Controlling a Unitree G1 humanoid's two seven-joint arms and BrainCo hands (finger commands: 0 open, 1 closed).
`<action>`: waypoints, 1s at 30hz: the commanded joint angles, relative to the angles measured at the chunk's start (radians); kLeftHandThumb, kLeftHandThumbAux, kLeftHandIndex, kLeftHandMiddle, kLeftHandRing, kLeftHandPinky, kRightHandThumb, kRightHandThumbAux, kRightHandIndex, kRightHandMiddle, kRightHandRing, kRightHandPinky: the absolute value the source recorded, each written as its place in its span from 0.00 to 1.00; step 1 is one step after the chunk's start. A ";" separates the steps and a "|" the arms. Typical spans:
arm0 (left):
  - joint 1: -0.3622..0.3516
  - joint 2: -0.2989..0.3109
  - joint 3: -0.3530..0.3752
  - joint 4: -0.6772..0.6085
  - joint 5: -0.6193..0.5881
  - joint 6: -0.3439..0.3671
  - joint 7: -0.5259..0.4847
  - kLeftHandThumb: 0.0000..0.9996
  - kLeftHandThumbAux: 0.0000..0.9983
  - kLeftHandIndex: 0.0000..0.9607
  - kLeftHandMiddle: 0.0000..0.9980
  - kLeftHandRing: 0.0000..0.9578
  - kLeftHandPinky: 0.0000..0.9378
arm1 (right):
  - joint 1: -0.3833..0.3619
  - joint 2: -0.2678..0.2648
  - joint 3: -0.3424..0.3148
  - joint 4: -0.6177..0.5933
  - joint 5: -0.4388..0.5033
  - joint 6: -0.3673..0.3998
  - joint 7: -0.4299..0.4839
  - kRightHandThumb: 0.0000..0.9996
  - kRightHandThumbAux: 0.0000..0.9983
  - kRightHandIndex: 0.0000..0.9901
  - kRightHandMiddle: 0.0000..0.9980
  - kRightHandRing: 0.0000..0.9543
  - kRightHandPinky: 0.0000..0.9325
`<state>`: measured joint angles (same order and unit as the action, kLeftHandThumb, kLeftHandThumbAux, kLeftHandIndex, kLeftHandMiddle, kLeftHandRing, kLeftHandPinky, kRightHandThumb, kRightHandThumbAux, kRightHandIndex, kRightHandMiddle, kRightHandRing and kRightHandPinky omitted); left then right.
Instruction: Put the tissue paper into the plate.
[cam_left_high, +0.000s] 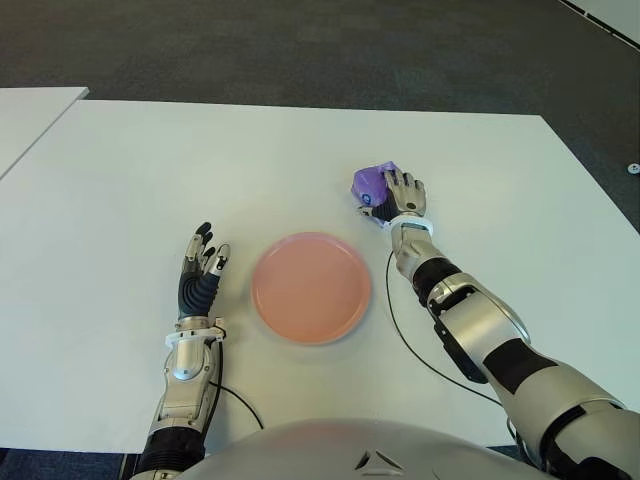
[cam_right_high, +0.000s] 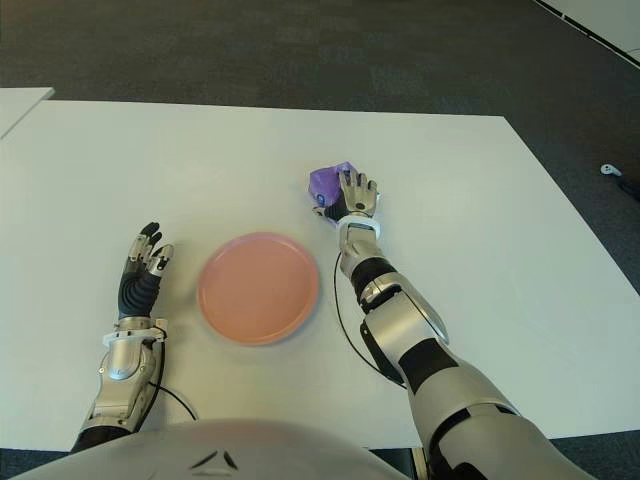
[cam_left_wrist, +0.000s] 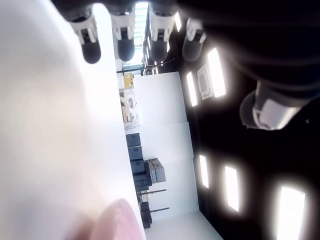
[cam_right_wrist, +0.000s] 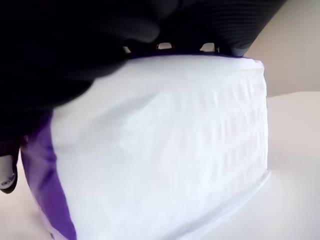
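On a white table (cam_left_high: 120, 180) in a carpeted room, the humanoid's right hand (cam_left_high: 400, 196) lay palm-down over a purple-and-white tissue paper pack (cam_left_high: 372, 181), reaching forward past the far right side of a round pink plate (cam_left_high: 311, 287). The fingers (cam_left_high: 397, 181) draped across the top of the pack, and the right wrist view showed the pack (cam_right_wrist: 160, 145) filling the space under the palm, its white face and purple edge pressed close against the dark hand. The pack sat on the table, apart from the plate and beyond its upper right rim, and whether it had been lifted clear of the surface could not be told. The left hand (cam_left_high: 200, 270) showed just to the left of the plate, its fingers (cam_left_wrist: 90, 47) straight and spread with nothing between them. A thin black cable (cam_left_high: 400, 330) ran along the right forearm across the tabletop.
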<state>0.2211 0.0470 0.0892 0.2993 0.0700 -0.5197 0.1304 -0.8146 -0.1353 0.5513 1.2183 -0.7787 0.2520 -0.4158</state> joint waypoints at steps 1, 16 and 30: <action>0.097 -0.008 -0.010 0.073 0.003 0.068 -0.016 0.00 0.38 0.00 0.00 0.00 0.00 | 0.173 0.051 0.065 0.101 -0.020 -0.008 0.100 0.10 0.43 0.00 0.00 0.00 0.00; 0.113 -0.009 -0.012 0.057 0.005 0.076 -0.013 0.00 0.38 0.00 0.00 0.00 0.00 | 0.199 0.065 0.122 0.130 -0.069 -0.016 0.150 0.07 0.40 0.00 0.00 0.00 0.00; 0.119 -0.009 -0.014 0.042 0.005 0.089 -0.015 0.00 0.38 0.00 0.00 0.00 0.00 | 0.206 0.069 0.119 0.130 -0.071 -0.021 0.146 0.05 0.42 0.00 0.00 0.00 0.00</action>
<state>0.2564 0.0494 0.0888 0.2647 0.0694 -0.5164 0.1304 -0.8137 -0.1388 0.6282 1.2388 -0.8593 0.2654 -0.4235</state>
